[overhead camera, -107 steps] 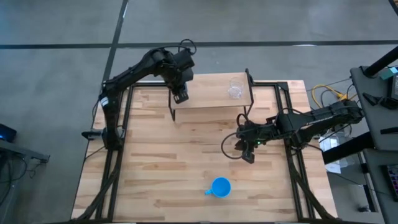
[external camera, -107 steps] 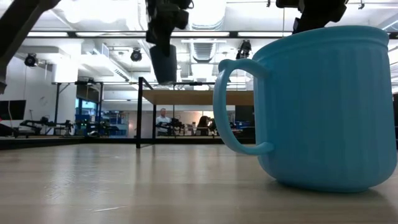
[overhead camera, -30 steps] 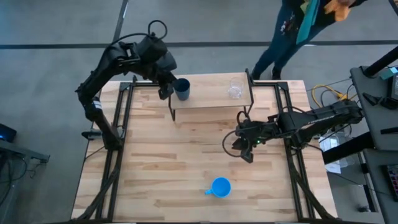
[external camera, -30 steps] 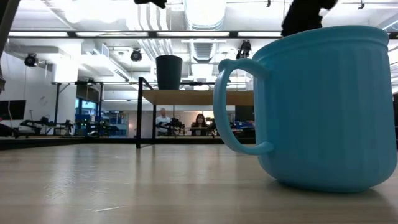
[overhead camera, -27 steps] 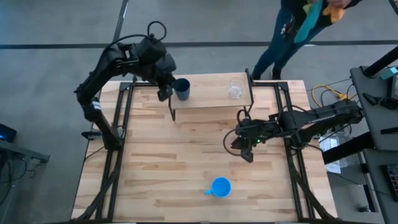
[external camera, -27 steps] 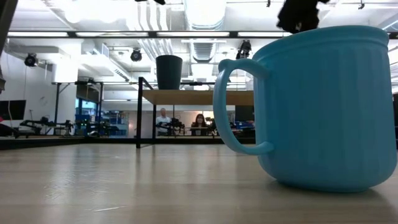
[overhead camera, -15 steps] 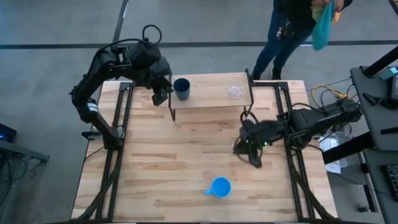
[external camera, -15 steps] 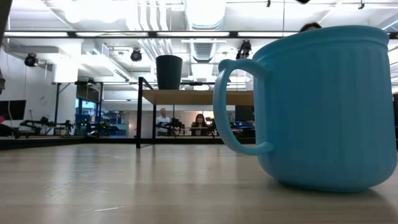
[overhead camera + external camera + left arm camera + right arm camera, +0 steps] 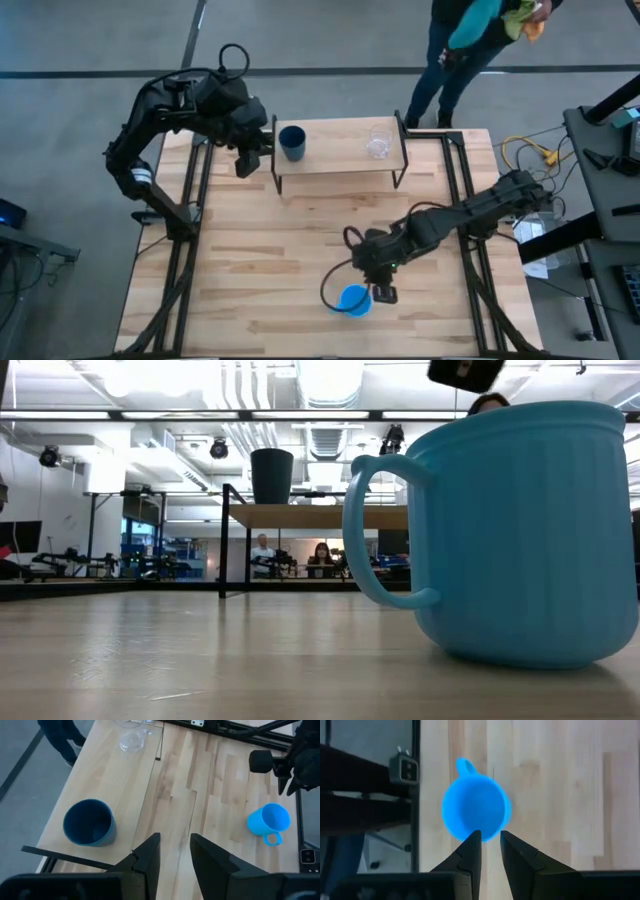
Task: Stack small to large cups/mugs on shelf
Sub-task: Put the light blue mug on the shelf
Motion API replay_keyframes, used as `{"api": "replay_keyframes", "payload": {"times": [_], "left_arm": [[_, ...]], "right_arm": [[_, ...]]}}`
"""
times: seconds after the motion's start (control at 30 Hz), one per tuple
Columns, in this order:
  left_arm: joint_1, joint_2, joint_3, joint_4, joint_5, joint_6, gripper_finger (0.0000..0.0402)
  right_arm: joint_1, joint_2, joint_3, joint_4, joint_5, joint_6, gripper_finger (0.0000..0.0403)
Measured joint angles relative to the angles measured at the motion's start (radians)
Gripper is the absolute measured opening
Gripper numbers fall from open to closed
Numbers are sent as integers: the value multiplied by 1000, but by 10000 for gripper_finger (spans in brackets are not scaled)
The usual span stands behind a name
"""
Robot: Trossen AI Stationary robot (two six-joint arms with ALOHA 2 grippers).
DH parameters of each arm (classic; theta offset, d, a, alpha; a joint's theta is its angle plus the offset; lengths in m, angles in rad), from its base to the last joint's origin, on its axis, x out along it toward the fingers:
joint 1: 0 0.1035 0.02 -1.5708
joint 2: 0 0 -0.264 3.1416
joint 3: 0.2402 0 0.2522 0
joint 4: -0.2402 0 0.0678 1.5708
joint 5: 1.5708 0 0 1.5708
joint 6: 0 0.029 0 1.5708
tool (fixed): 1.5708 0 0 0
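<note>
Above the bright blue mug (image 9: 354,300) near the desk's front edge, right gripper (image 9: 383,294) poised, jaws slightly parted, empty; off-centre descent risks tipping it; navy cup (image 9: 292,141) and clear glass (image 9: 377,146) on shelf (image 9: 335,150); left gripper (image 9: 243,165) empty, slightly parted.

Person (image 9: 470,40) standing on grey floor (image 9: 90,40) beyond table (image 9: 260,260); seated people (image 9: 322,556) in room behind.

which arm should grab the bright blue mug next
Right. Its gripper hangs above the bright blue mug, jaws open. The left gripper sits far off by the shelf.
</note>
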Motion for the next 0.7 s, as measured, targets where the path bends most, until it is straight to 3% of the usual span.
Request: {"api": "replay_keyframes", "payload": {"times": [0.7], "left_arm": [[-4,2,-3,0,0,5,93]], "right_arm": [[-14,181,53,10,6,60,84]]}}
